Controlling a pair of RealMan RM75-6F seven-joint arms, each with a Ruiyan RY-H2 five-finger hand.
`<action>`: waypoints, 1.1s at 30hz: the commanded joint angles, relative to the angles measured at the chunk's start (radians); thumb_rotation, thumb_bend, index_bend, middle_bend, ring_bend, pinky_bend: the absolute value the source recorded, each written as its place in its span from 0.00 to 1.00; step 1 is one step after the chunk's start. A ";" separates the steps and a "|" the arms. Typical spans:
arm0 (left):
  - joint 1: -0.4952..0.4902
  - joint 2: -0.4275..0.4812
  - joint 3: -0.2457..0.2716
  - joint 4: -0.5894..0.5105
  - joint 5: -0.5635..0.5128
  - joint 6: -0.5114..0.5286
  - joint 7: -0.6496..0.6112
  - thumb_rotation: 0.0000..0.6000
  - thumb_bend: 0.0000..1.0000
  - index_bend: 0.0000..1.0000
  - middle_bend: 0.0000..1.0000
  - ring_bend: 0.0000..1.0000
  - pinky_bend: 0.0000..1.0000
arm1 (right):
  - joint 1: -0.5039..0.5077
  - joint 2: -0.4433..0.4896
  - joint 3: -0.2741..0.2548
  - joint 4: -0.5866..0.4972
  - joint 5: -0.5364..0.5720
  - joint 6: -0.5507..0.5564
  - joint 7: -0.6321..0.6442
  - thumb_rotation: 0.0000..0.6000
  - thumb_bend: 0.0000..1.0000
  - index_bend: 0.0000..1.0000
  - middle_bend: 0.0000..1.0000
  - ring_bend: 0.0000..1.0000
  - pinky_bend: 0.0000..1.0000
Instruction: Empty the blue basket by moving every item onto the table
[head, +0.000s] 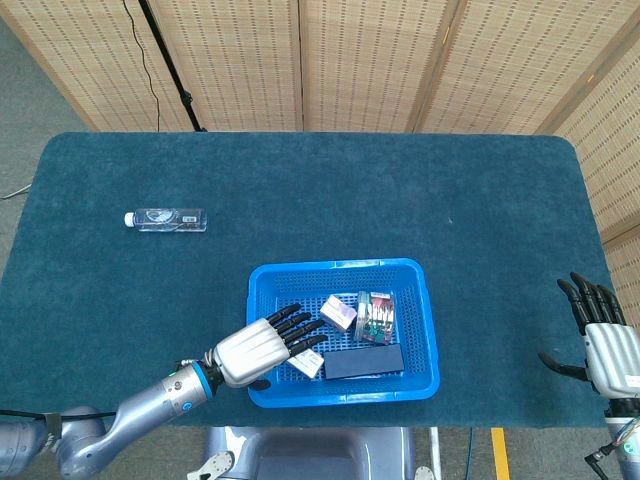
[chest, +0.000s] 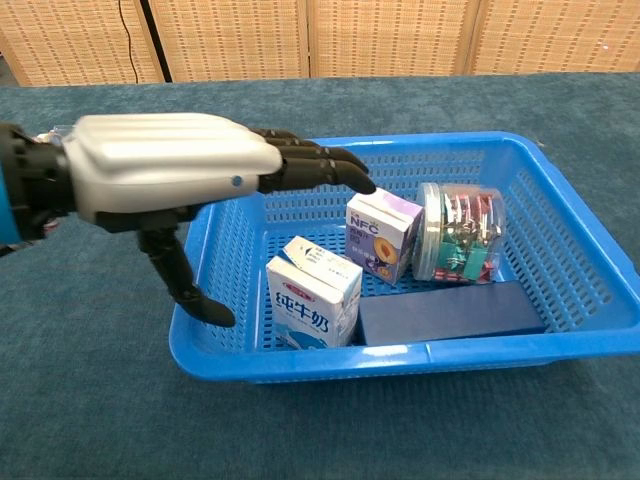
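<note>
Basket of blue perforated plastic sits near the table's front edge, holding four things: a white milk carton with blue lettering, a purple-topped juice carton, a clear jar of coloured binder clips and a flat dark navy box. The left hand hovers over the basket's left side, fingers spread and empty, thumb hanging beside the milk carton. That carton looks light but crushable, so a gentle pinch across its flat sides seems wisest. The right hand waits well apart at the table's right edge, fingers open, holding nothing. A clear plastic bottle lies on the teal cloth table
</note>
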 joint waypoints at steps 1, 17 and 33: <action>-0.023 -0.049 -0.012 0.022 -0.052 -0.007 0.049 1.00 0.07 0.00 0.00 0.00 0.00 | 0.000 0.000 0.000 0.000 0.001 0.000 0.000 1.00 0.00 0.00 0.01 0.00 0.00; -0.050 -0.198 0.018 0.139 -0.088 0.061 0.165 1.00 0.32 0.48 0.45 0.52 0.49 | 0.001 0.004 0.002 0.004 0.003 -0.003 0.014 1.00 0.00 0.00 0.01 0.00 0.00; 0.001 -0.017 -0.104 0.038 0.016 0.292 -0.004 1.00 0.38 0.56 0.51 0.57 0.50 | 0.000 0.006 -0.003 0.001 -0.006 -0.002 0.018 1.00 0.00 0.00 0.01 0.00 0.00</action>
